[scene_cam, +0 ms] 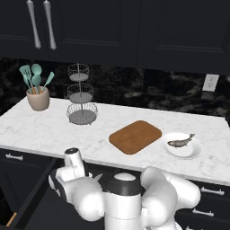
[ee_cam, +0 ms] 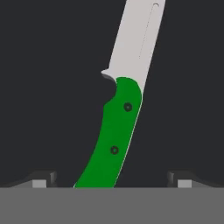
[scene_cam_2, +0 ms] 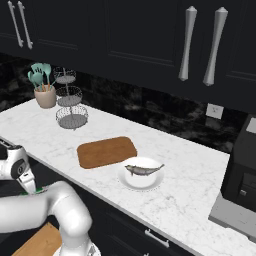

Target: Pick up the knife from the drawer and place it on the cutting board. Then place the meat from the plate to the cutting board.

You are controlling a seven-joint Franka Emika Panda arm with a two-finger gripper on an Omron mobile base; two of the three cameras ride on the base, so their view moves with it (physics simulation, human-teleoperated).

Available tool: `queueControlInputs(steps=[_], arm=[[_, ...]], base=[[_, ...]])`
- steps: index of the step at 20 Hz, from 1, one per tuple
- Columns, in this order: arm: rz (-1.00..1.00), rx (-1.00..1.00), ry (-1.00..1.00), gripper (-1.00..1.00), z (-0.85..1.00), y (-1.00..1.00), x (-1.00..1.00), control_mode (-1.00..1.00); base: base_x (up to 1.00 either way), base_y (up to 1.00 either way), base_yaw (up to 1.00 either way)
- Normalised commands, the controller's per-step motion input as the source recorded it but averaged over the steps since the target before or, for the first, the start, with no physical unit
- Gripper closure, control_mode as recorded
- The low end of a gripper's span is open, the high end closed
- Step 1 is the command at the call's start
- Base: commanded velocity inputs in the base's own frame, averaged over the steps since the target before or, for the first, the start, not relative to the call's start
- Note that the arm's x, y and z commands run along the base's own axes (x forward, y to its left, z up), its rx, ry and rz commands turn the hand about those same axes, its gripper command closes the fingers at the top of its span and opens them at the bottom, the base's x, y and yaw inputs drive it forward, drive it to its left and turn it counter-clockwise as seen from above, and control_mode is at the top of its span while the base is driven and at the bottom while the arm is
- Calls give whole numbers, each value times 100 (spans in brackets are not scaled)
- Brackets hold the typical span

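Note:
The knife (ee_cam: 116,131) lies on the dark floor of the open drawer (ee_cam: 48,87), its bright green handle toward me and its grey blade pointing away. My gripper (ee_cam: 113,180) is open just above it, one fingertip on either side of the handle and neither touching it. In the left base view the drawer (scene_cam: 31,197) stands pulled out below the counter, and my arm reaches down into it. On the counter the reddish-brown cutting board (scene_cam: 134,136) (scene_cam_2: 106,151) is bare. Beside it, the grey fish that is the meat (scene_cam: 180,142) (scene_cam_2: 143,170) rests on the white plate (scene_cam: 194,152) (scene_cam_2: 150,183).
A tiered wire basket stand (scene_cam: 81,96) and a crock of teal utensils (scene_cam: 38,99) stand at the back left of the marble counter (scene_cam: 45,130). A dark appliance (scene_cam_2: 242,175) sits at the far right. Closed drawers (scene_cam: 209,197) line the counter front.

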Motion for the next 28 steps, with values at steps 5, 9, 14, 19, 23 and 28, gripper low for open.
queueControlInputs(steps=[5, 9, 14, 19, 23, 28], arm=[[0, 0, 0, -100, -49, 0, 0, -100], [0, 0, -1, -100, -61, 0, -3, -100], [0, 0, -5, 100, -77, 0, -25, -100], [0, 0, -5, 100, -41, 1, -4, -100], [0, 0, -6, 100, -16, 8, -15, -100], [0, 0, -8, 100, -2, 19, -60, -100]], base=[[0, 0, 0], [0, 0, 0], [0, 0, 0], [0, 0, 0], [0, 0, 0], [0, 0, 0]])
